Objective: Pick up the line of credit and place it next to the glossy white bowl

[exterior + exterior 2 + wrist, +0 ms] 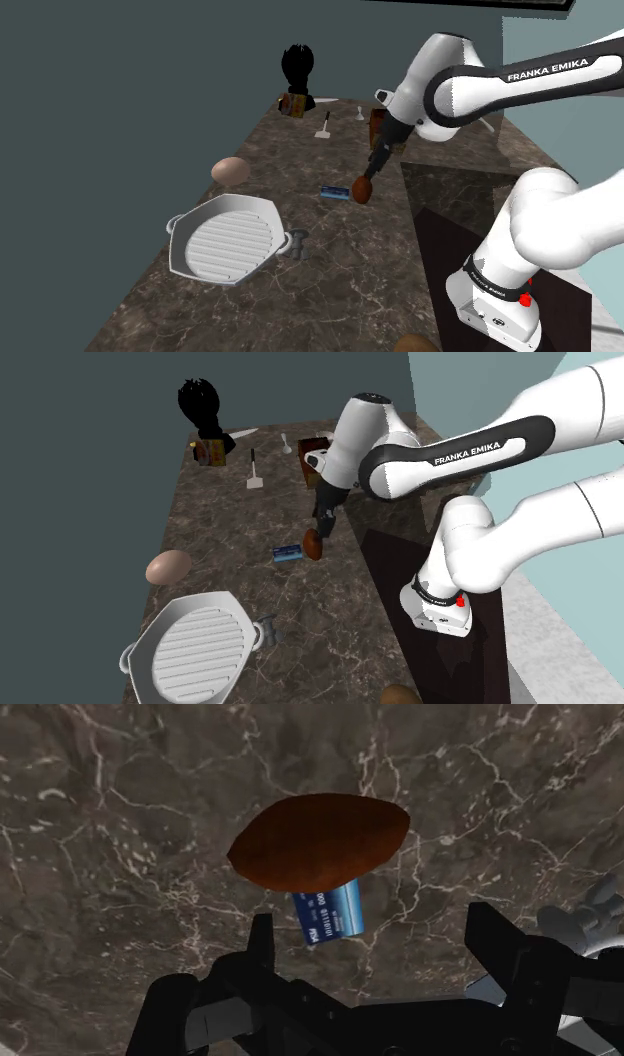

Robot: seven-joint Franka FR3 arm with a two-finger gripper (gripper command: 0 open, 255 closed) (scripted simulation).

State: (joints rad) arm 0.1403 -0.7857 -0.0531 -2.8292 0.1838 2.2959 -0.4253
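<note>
At the shoulder view's left, a white many-sided grill pan with a ridged bottom (225,240) lies on the dark brown marble counter with pale veins (340,300). A small dark grey fitting (293,246) sits just beside the pan's right rim. Behind the pan and apart from it sits a tan egg-shaped lump (230,170). Further back stands a black bushy shape (298,68) with a small brown box (293,104) at its foot. A white spatula (325,125) lies a little to the right of them.

Near the middle of the counter lies the blue credit card with white print (333,192) — flat on the marble and not held. A reddish-brown oval lump (362,189) lies just beside it on the right. In the wrist view this lump hides the card's far end, and whether the two touch cannot be told.

The all-black two-finger gripper (367,177) hangs slanted over the oval lump, its tips close above it. In the wrist view its fingers (262,944) stand wide apart with nothing between them — card and lump both lie beyond the tips. Further right, the white Franka arm with dark joints (520,75) bends back down to its base on the dark box stand (450,215).
</note>
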